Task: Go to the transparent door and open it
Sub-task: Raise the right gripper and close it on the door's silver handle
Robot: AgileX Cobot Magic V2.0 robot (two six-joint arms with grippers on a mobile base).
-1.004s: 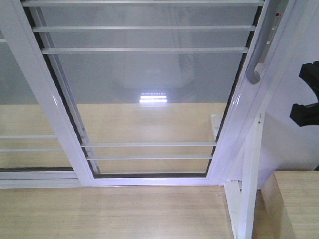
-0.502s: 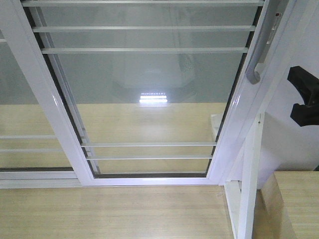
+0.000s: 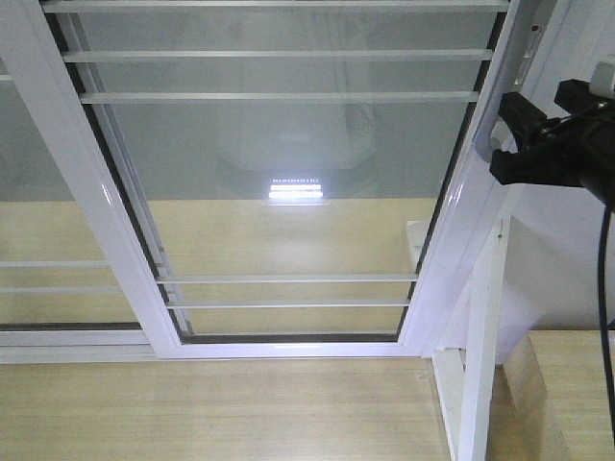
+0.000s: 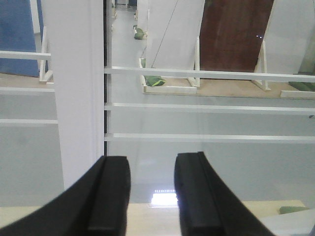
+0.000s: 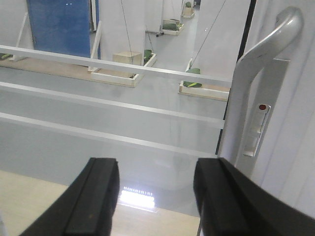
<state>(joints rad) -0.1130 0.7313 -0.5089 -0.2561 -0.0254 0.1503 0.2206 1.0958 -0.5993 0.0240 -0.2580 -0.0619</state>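
Transparent door [image 3: 288, 173] fills front view, seemingly unopened. Pull handle [image 5: 266, 64] on its 3 o'clock edge. Right gripper [image 5: 157, 196] empty, jaws wide, handle at its 1 o'clock; spread likely meant to straddle handle. Left gripper [image 4: 151, 191] empty, jaws moderately parted, facing door, apparently idle.
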